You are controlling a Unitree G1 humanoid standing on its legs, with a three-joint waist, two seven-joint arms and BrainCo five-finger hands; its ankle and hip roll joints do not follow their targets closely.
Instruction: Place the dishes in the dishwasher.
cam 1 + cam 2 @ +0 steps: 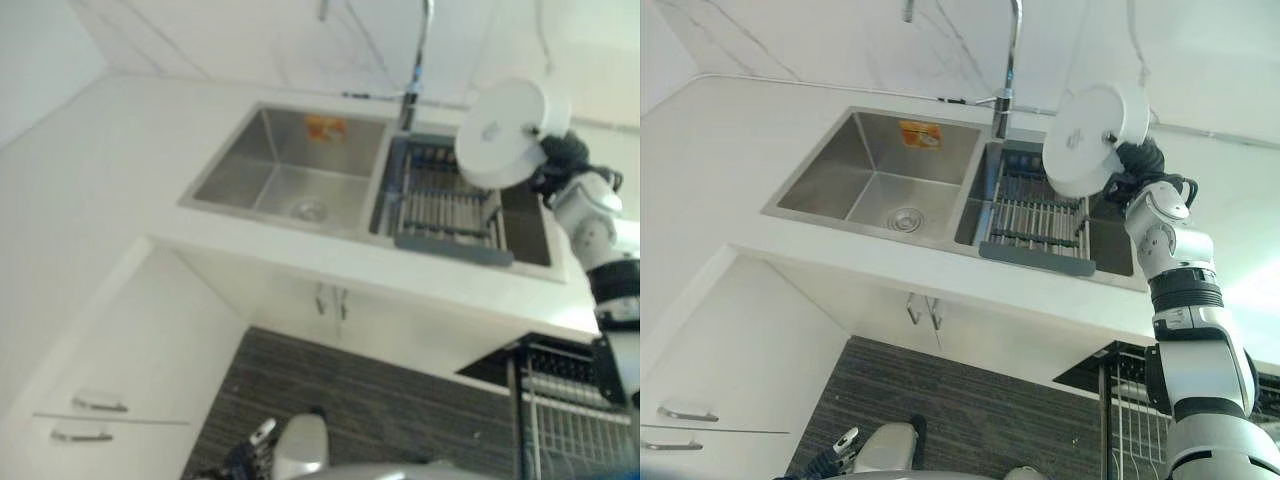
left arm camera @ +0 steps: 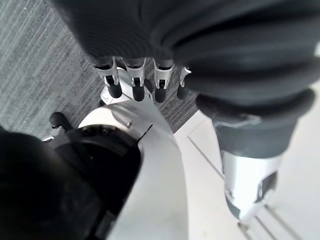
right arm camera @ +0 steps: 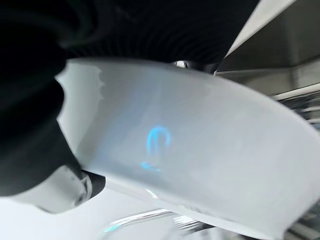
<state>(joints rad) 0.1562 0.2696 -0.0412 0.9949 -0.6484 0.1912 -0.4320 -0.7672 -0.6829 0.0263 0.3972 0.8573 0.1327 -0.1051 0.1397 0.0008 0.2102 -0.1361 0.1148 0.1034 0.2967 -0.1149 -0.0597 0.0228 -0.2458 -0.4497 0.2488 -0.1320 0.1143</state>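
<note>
My right hand (image 1: 1139, 161) holds a white bowl (image 1: 1092, 139) tipped on edge, its underside facing me, above the right basin of the sink. In the right wrist view the bowl (image 3: 190, 150) shows close up, with my thumb (image 3: 70, 187) pressed to its rim. Under the bowl a metal dish rack (image 1: 445, 212) lies in that basin. The dishwasher's wire rack (image 1: 572, 425) stands pulled out at the lower right, below the counter. My left hand (image 1: 256, 445) hangs low by my side over the floor, its fingers (image 2: 137, 82) relaxed and holding nothing.
The left basin (image 1: 285, 165) of the steel sink has an orange sticker on its back wall. A tall tap (image 1: 417, 55) rises behind the sink. The white counter (image 1: 120, 170) runs left, with drawers (image 1: 95, 415) below it. Dark striped floor (image 1: 380, 400) lies before the cabinets.
</note>
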